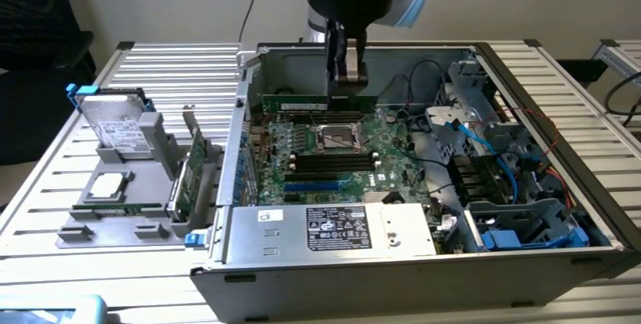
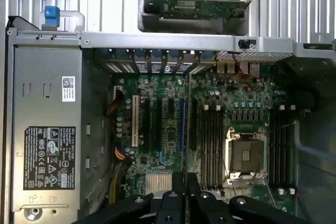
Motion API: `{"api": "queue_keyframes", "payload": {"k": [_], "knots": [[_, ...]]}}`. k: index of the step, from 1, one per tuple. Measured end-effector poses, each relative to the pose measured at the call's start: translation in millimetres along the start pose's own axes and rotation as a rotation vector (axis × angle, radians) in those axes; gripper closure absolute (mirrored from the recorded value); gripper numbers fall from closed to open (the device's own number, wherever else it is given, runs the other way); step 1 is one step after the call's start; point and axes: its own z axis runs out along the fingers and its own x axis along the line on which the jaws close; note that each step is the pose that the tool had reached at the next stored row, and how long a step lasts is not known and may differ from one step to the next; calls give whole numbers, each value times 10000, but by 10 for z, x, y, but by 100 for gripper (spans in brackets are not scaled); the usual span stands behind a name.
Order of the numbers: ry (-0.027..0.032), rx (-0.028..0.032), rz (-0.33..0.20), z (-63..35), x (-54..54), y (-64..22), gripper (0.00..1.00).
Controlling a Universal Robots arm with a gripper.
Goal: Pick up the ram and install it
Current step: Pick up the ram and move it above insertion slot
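Observation:
My gripper hangs over the back of the open computer case and is shut on the ram, a long thin green stick held level and edge-down above the motherboard. The ram hovers behind the CPU socket, apart from the board. The black memory slots lie in front of the socket. In the wrist view the gripper looks straight down on the motherboard, with black memory slots beside the CPU socket.
A grey power supply fills the case's front. Blue and black cables and drive bays crowd the exterior view's right. On the exterior view's left, a grey tray holds a hard drive, a processor and a green expansion card.

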Motion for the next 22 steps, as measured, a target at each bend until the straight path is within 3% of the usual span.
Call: {"api": "queue_keyframes", "payload": {"k": [11, 14, 22], "knots": [[21, 16, -1, 68, -390, -210, 86], [20, 40, -3, 97, -450, -230, 86], [18, 37, -2, 148, -523, -249, 86]]}}
